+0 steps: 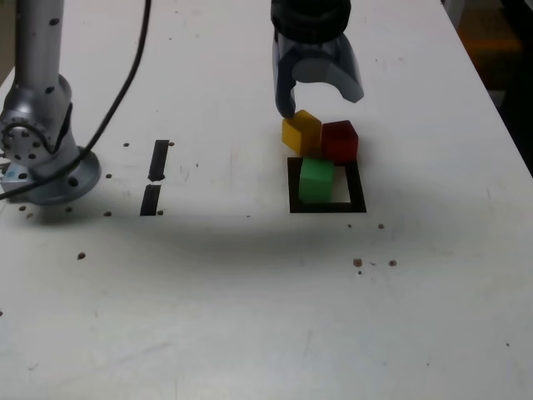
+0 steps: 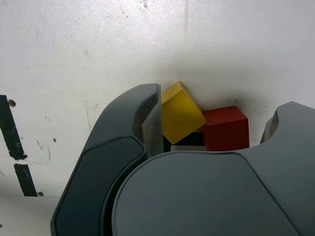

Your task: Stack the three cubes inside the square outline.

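Note:
In the exterior view the green cube (image 1: 316,180) stands inside the square outline (image 1: 326,206), in its left part. The yellow cube (image 1: 301,132) sits turned at the outline's far left corner. Beside it, the red cube (image 1: 340,140) rests on the outline's far edge. My gripper (image 1: 321,96) hangs open just above and behind the yellow and red cubes. Its left finger (image 1: 285,98) is still above the yellow cube. In the wrist view the yellow cube (image 2: 181,114) shows beside one finger (image 2: 151,125), below it, and the red cube (image 2: 225,128) sits between the jaws. The green cube is hidden there.
Two short black strips (image 1: 158,160) (image 1: 150,200) lie at the exterior view's left, near the arm's grey base (image 1: 42,158) and its black cable (image 1: 125,83). Dark specks dot the white table (image 1: 250,317). The table's edge runs along the exterior view's right.

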Available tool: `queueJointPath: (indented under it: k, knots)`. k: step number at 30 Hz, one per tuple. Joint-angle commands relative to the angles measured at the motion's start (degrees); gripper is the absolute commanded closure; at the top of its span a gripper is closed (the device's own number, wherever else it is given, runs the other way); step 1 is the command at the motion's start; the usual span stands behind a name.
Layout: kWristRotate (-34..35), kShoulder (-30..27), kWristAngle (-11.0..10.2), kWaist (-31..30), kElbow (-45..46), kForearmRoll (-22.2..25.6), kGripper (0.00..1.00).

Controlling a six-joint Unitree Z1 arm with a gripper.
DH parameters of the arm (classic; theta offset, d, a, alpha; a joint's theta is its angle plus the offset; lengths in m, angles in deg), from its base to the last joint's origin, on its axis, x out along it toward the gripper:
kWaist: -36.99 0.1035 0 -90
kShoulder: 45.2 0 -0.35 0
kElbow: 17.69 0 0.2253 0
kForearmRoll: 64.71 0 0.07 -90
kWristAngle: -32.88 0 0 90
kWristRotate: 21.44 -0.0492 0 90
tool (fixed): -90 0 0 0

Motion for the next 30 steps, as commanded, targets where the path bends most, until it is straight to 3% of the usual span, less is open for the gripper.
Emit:
queueJointPath:
  k: [1,12,30]
  knots:
    - [-0.4,-0.6,0.4,-0.2,0.2,-0.1,0.15]
    - [-4.9,-1.6,4.9,-8.1,0.7,0.0,0.15]
    - [-5.4,1.0,7.8,-13.3,7.0,-2.6,0.15]
